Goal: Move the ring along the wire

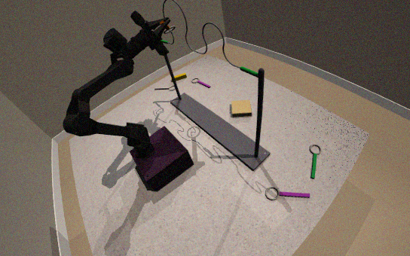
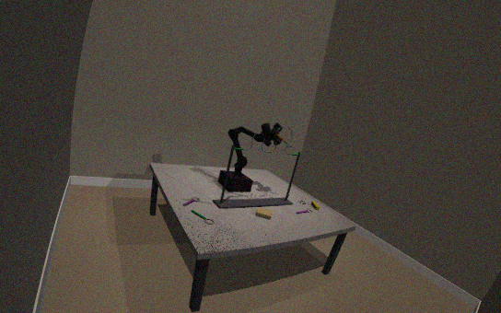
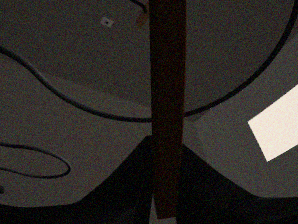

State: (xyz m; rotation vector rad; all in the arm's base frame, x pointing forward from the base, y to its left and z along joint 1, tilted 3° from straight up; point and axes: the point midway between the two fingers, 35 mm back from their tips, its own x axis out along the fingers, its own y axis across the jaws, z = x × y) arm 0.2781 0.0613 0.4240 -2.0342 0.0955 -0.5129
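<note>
My gripper (image 1: 166,23) (image 2: 279,137) (image 3: 159,142) is shut on the orange handle (image 1: 163,22) (image 2: 282,138) (image 3: 168,70), high beside the top of the far post (image 1: 172,75) (image 2: 292,177). The ring (image 1: 170,29) is small in the top view, at the handle's end, over the wire's first bend. Whether the wire runs through it or touches it is too small to tell. One green part (image 1: 164,41) (image 2: 295,154) is by the far post. The other green part (image 1: 249,71) (image 2: 238,148) is by the near post (image 1: 259,113). The thin wire (image 1: 186,30) bends between them.
A dark base plate (image 1: 218,128) (image 2: 253,202) carries the posts. A tan block (image 1: 241,108) (image 2: 263,214), a yellow block (image 1: 179,77) (image 2: 315,205), purple-handled rings (image 1: 294,194) (image 1: 203,84) and a green-handled ring (image 1: 313,166) (image 2: 200,214) lie on the table. Dark curves cross the wrist view.
</note>
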